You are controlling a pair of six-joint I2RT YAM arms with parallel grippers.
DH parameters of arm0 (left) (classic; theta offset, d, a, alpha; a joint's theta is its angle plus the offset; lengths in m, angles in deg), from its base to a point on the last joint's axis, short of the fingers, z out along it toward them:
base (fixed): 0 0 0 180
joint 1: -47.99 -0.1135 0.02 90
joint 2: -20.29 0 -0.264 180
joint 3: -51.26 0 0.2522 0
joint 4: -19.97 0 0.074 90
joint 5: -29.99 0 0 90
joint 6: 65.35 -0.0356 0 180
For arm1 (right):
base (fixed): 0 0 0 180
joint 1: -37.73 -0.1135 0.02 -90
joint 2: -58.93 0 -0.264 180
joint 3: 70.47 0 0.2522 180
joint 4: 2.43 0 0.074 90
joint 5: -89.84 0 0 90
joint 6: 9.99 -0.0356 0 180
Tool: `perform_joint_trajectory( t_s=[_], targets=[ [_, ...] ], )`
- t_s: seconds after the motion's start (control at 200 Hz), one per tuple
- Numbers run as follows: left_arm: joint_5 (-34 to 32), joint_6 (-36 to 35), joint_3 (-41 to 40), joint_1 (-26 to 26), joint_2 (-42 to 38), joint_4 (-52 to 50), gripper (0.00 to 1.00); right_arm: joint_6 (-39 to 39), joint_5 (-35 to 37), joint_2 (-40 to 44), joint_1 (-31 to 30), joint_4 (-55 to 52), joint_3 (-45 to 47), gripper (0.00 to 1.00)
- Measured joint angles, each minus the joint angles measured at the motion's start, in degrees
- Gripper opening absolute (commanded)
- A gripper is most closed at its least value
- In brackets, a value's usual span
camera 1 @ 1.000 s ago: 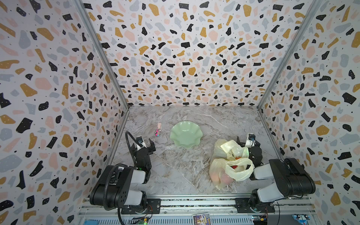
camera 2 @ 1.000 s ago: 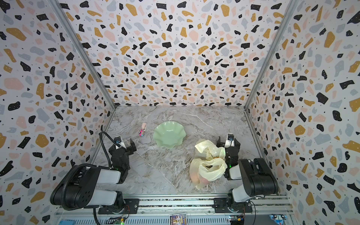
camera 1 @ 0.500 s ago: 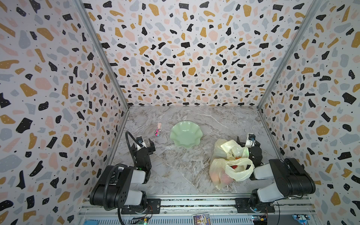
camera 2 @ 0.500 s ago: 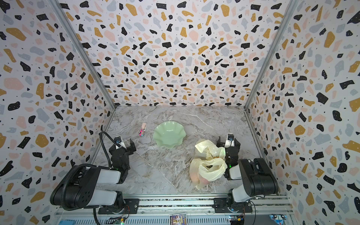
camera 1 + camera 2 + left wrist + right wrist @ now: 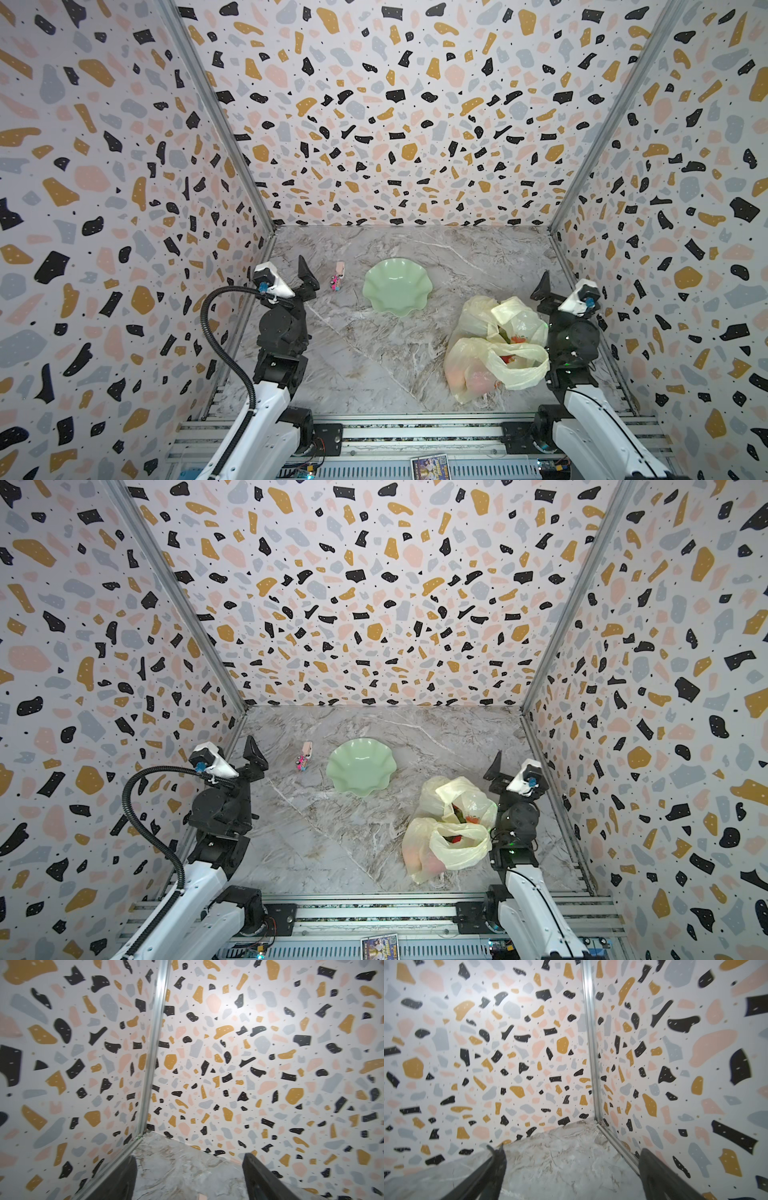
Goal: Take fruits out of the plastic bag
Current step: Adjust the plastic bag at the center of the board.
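Pale-yellow plastic bag [image 5: 471, 322] with fruits [image 5: 516, 338] inside; left fingers [image 5: 257, 1174] apart, right fingers [image 5: 654, 1172] apart, both empty

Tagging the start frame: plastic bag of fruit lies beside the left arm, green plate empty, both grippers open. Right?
No. The plastic bag with the fruits lies beside the right arm, near the right gripper, as both top views show. The rest holds: the green plate is empty, and the left gripper is open too.

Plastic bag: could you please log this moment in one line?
fruits: in plastic bag; left gripper: open, empty; right gripper: open, empty; plate: empty
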Motion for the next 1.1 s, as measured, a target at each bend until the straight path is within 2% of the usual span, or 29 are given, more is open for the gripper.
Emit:
perform_joint_trajectory(
  t_s=[0.11,0.245,0.285,0.385,0.571,0.711,0.836,0.951,1.096],
  targets=[
    [3.4,-2.6,7.6,7.3,1.9,-7.6,0.79,-3.9,-3.8,2.4,1.2,-13.9,-9.0,0.94],
    [6.5,-8.2,17.8,21.2,5.2,-17.9,0.73,-6.7,-14.9,-1.9,1.2,-33.3,-25.2,0.90],
    [7.3,-9.2,20.0,24.1,5.9,-19.8,0.72,-6.8,-17.6,-3.2,1.1,-37.8,-29.2,0.90],
    [7.9,-11.5,26.5,34.9,9.5,-25.0,0.72,-6.5,-23.9,-6.3,1.1,-50.6,-39.0,0.89],
    [7.2,-13.0,35.0,52.4,17.5,-30.1,0.74,-4.5,-32.4,-7.7,1.1,-69.6,-52.9,0.88],
    [7.0,-13.6,38.1,60.4,23.1,-32.2,0.74,-2.1,-38.4,-10.0,1.0,-81.0,-62.6,0.83],
    [5.7,-14.1,42.4,65.1,29.0,-33.8,0.75,0.3,-40.0,-12.3,-0.3,-88.5,-68.3,0.80],
    [4.4,-16.3,46.9,68.6,33.7,-35.3,0.77,3.2,-40.3,-13.3,-2.2,-93.3,-70.2,0.76],
    [4.2,-18.9,52.8,71.6,39.1,-38.2,0.78,7.8,-38.3,-13.9,-7.4,-97.4,-70.4,0.79]
  ],
)
